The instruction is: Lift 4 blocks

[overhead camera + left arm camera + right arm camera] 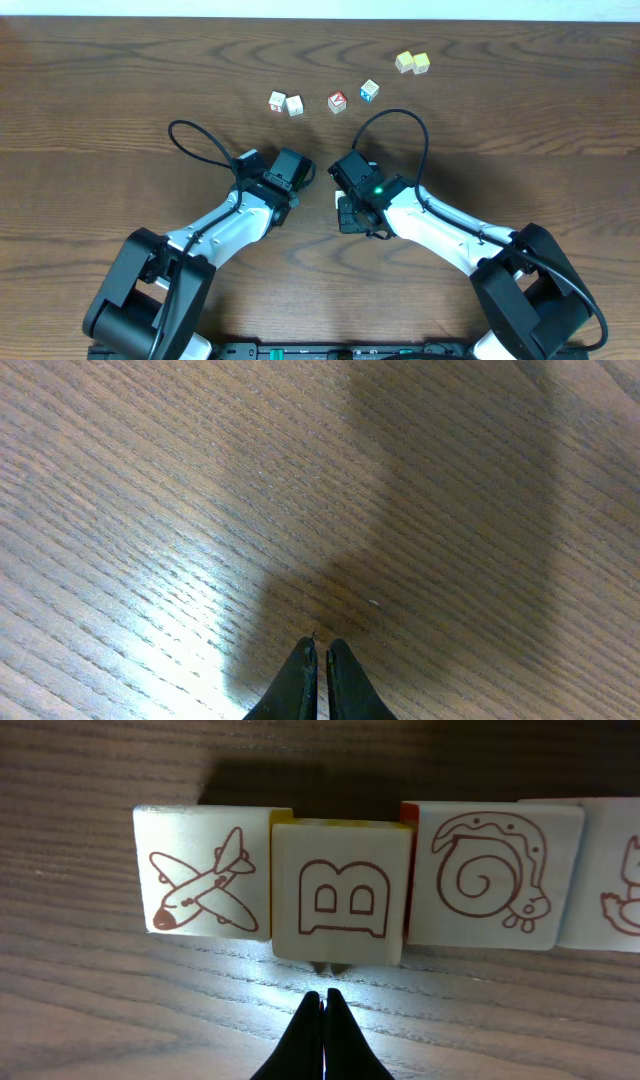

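**Task items.** The four blocks (495,875) lie in one row on the wooden surface (100,1020), as the right wrist view shows. The B block (340,892), a white cube with a brown outlined letter on its upper face, serves as the reference point.
- The plane block (200,870) touches the B block on the left of that view.
- The snail block (495,830) touches the B block on the right of that view.
- The end block (615,885) lies farthest from the B block, past the snail block. The frame edge cuts it off and its drawing cannot be read.
- The B block sits slightly out of line, set forward of its neighbours toward the jaws. A yellow edge shows along its far side.

**Right jaws.** They are fully closed, tips together, with nothing between them. They point at the near edge of the B block and stop just short of it, with a thin strip of wood showing between tips and block.

**Left jaws.** They are closed to a hairline slit and hold nothing. They hang over bare wood, and no block appears in the left wrist view.

**Overhead.** The right arm (440,225) and the left arm (225,225) reach in from the near edge, and their ends sit close together. The row with the B block is hidden beneath the right arm.

Other cubes lie well beyond the B block, toward the far edge:
- two white cubes (285,103), side by side
- a red-faced cube (337,102)
- a blue-sided cube (369,91)
- two pale yellow cubes (412,63), side by side
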{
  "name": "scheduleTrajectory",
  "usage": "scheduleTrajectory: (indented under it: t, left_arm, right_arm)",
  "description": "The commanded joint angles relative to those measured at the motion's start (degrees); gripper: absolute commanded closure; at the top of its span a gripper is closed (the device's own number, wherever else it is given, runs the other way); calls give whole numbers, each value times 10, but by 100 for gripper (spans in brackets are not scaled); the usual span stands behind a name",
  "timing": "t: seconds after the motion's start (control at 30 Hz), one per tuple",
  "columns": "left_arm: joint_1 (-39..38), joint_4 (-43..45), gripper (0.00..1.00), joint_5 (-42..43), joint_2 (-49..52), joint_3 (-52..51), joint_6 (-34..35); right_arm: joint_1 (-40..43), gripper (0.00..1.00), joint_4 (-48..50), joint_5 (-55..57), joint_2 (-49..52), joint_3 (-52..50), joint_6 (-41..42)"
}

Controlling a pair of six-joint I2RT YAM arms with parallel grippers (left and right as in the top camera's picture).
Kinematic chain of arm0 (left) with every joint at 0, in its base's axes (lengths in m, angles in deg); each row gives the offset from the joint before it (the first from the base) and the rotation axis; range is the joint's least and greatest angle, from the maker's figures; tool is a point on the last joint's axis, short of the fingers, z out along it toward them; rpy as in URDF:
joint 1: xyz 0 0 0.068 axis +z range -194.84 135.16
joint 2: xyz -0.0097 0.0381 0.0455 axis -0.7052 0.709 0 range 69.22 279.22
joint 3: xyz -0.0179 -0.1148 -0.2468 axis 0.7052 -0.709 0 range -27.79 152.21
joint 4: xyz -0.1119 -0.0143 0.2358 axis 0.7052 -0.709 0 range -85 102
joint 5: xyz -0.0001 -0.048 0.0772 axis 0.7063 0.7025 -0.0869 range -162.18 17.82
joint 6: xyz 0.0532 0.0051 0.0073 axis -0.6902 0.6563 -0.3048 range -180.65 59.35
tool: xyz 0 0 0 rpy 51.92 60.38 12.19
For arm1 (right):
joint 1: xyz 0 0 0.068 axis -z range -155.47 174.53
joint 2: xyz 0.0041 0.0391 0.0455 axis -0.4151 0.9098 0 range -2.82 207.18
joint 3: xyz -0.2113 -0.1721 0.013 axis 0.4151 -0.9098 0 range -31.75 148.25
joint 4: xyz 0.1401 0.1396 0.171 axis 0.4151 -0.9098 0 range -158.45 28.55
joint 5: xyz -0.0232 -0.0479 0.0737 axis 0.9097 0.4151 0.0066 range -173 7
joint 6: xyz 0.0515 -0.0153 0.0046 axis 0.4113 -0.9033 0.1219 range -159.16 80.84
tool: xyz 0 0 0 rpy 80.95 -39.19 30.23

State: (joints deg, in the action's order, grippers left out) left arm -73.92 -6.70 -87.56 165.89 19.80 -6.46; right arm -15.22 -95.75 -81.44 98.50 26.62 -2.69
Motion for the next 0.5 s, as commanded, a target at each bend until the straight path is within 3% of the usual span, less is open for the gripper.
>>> scheduleTrajectory:
  t: [0.0,0.47]
  left_arm:
    - [2,-3,93,-12,-8,-5,4]
    - [2,-3,93,-12,-8,-5,4]
  right_arm:
    - [-5,99,3,19,3,0,8]
    - [-5,99,10,31,3,0,8]
